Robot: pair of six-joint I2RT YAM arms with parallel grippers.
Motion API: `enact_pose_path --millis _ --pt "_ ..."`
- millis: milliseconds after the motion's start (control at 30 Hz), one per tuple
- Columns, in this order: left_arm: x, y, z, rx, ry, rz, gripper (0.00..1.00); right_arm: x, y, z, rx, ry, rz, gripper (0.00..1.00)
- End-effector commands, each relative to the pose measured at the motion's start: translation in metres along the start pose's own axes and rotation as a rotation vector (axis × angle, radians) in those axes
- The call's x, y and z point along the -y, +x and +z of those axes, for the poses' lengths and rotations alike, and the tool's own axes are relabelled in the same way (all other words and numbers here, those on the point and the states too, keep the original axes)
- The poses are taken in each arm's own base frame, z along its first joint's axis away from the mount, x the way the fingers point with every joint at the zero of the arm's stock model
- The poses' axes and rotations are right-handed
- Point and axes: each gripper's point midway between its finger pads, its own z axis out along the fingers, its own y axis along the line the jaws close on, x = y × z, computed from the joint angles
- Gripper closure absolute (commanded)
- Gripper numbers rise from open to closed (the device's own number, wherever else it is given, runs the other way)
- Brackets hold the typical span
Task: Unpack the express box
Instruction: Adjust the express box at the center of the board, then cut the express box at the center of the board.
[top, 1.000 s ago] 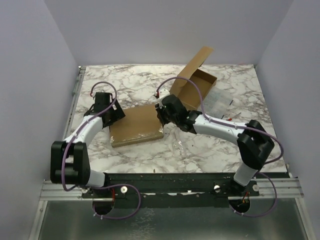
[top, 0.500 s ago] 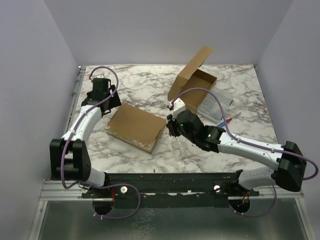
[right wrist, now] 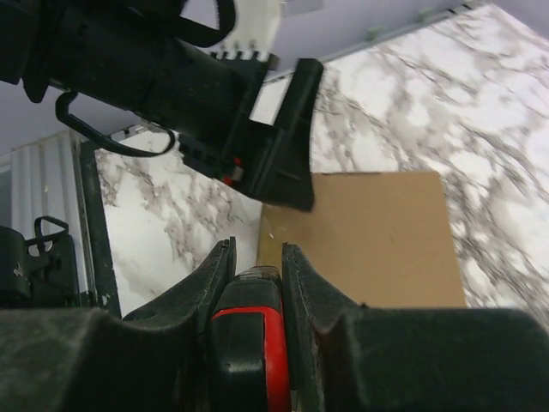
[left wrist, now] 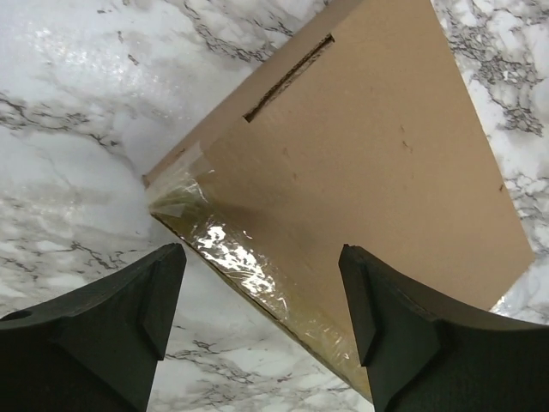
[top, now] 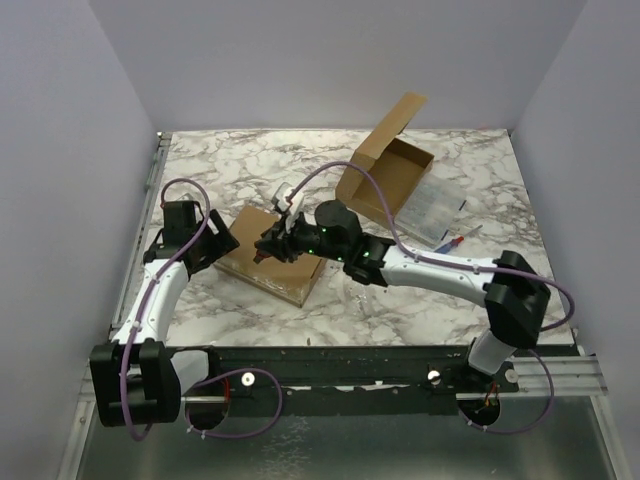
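White marble tabletop [top: 420, 300], veined in grey, fills the floor of a plain white-walled booth, with both arms bolted at its near edge.

A flat brown cardboard box [top: 300, 275] lies on the table left of centre, closed, with clear tape along its near edge and a narrow slot in its top face [left wrist: 377, 172]. At the back right sits an open box [top: 395, 170] with its lid flap raised. A clear plastic packet [top: 430, 210] lies on the table just beside it, on the near side.

The left gripper [top: 215, 245] sits at the flat box's left corner. In the left wrist view its jaws stand wide apart [left wrist: 262, 275], one on either side of the taped corner, gripping nothing.

The right gripper [top: 268, 248] reaches across from the right and hangs over the flat box's top face, near the left gripper. In the right wrist view its jaws are drawn in [right wrist: 256, 262] against a red and black tool [right wrist: 249, 335]. It may be a small cutter, though too little of it shows to be sure.
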Motion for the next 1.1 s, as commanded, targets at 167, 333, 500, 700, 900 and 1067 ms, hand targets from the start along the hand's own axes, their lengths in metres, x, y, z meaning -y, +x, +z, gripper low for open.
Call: enact_pose_path --millis 167,333,500,700,900,1067 --pt "-0.005 0.008 0.016 -0.016 0.071 -0.149 0.30 -0.044 -0.002 0.060 0.052 -0.104 -0.137 1.00" --pt "-0.009 0.015 0.024 -0.049 0.065 -0.152 0.34 -0.038 0.009 0.068 0.014 -0.056 -0.163 1.00" --pt "-0.014 0.018 0.026 -0.048 0.042 -0.163 0.35 -0.031 0.017 0.074 -0.018 -0.021 -0.174 1.00" --pt "-0.016 0.018 0.027 -0.045 0.032 -0.161 0.35 -0.030 0.027 0.079 -0.051 -0.020 -0.176 1.00" --pt "-0.016 0.019 0.028 -0.050 0.029 -0.160 0.35 -0.035 0.033 0.080 -0.066 -0.041 -0.160 1.00" --pt "-0.017 0.019 0.029 -0.049 0.025 -0.160 0.35 -0.037 0.035 0.080 -0.072 -0.043 -0.159 1.00"
